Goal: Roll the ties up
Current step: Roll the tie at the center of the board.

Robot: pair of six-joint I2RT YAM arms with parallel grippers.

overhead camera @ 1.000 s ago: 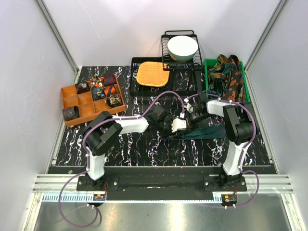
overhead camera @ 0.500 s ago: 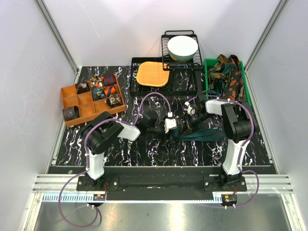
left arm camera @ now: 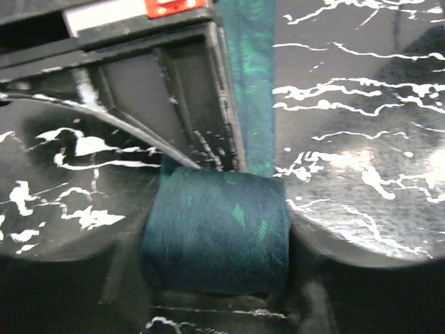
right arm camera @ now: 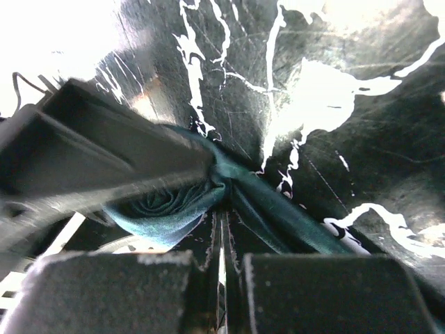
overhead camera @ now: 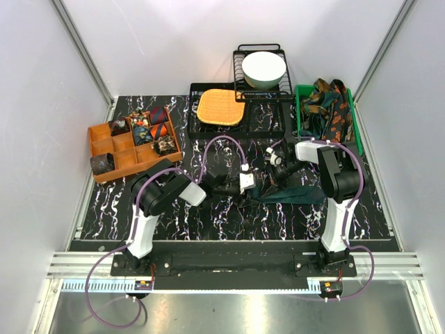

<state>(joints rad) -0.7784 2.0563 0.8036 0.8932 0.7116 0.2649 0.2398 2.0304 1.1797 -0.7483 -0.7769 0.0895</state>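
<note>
Right claw point(right arm camera: 222, 233) pressed together beside rolled teal tie point(left arm camera: 215, 233); left claw point(overhead camera: 246, 184) straddles it, whether clamped unclear

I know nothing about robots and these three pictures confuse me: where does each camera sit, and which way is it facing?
Top external: above and behind the arms, facing down at the table; both arms show, left gripper and right gripper close together.
Left wrist: on the left arm, facing along its fingers at the coil of the teal tie.
Right wrist: on the right arm, facing past its own fingers at that coil end-on.
Shared: all three show the teal tie; each wrist view catches the other gripper.
</note>
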